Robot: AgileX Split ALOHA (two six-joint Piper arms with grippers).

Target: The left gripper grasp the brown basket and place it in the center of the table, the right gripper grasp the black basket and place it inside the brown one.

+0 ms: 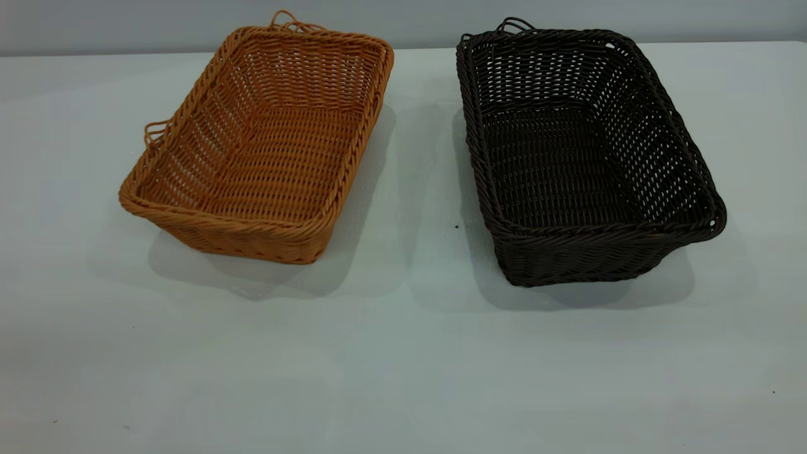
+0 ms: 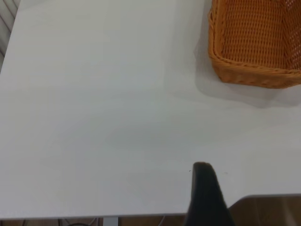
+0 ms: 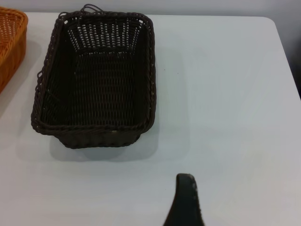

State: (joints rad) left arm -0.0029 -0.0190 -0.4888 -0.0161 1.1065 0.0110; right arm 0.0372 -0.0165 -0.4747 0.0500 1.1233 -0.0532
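Note:
The brown basket [image 1: 258,151] stands empty on the table [image 1: 403,366] at the back left, turned slightly askew. The black basket [image 1: 586,157] stands empty at the back right, a hand's width from it. Neither arm shows in the exterior view. The left wrist view shows a dark part of my left gripper [image 2: 204,197] above the table's edge, well away from the brown basket [image 2: 254,42]. The right wrist view shows a dark part of my right gripper [image 3: 185,202] over bare table, short of the black basket [image 3: 94,80]. Neither gripper holds or touches anything.
A strip of bare table [image 1: 425,157] separates the baskets. The wide front half of the table is bare. The table's edge and the floor beyond it [image 2: 273,209] show in the left wrist view. A corner of the brown basket [image 3: 9,42] shows in the right wrist view.

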